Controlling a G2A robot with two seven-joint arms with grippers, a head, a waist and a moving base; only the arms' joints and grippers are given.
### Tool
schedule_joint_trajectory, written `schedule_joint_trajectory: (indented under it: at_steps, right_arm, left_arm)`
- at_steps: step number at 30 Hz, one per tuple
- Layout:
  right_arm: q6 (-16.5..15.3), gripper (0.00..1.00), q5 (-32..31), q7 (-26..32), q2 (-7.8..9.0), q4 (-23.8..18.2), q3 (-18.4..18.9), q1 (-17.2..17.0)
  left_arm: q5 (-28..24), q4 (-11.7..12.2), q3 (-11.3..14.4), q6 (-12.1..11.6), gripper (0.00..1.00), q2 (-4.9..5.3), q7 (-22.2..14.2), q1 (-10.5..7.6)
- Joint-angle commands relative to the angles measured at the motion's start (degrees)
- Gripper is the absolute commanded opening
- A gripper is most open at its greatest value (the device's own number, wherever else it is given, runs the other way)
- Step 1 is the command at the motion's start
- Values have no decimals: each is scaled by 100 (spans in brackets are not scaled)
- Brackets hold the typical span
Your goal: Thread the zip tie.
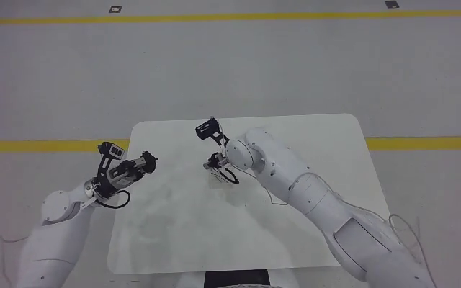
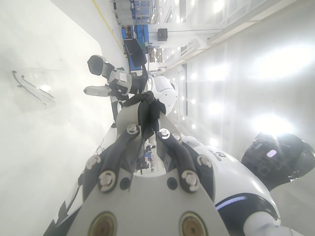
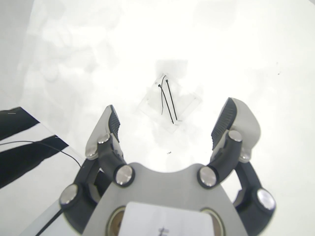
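Two thin black zip ties (image 3: 168, 99) lie side by side on a small clear sheet (image 3: 187, 104) on the white table (image 1: 302, 137). My right gripper (image 3: 169, 105) hangs above them, open, with nothing between its ribbed pads (image 3: 221, 119). From above, that gripper (image 1: 214, 164) sits over the table's middle and partly covers the ties. My left gripper (image 1: 150, 163) is held over the table's left edge, pointing toward the right arm. Its fingers (image 2: 147, 99) are shut, black pads pressed together, and I see nothing held between them. Its wrist view also shows the zip ties (image 2: 32, 89) and the right gripper (image 2: 96, 90) beyond.
Bare table top (image 1: 180, 223) stretches out around the sheet. A thin black cable (image 3: 61, 151) runs along the right arm. Yellow floor lines (image 1: 410, 142) pass behind the table.
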Motion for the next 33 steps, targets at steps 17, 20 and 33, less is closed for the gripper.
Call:
schedule_joint_trajectory:
  at_steps: [17,20,33]
  right_arm:
    - [-332,100,146,347,-346,903,-508,306]
    - [-412,100,256,240,-468,1217,-589,381]
    - [-619,100,539,-80,-797,2127,-762,556]
  left_arm:
    - [0,0,0,0,0,0,0,0]
    - [0,0,0,0,0,0,0,0]
    - [0,0,0,0,0,0,0,0]
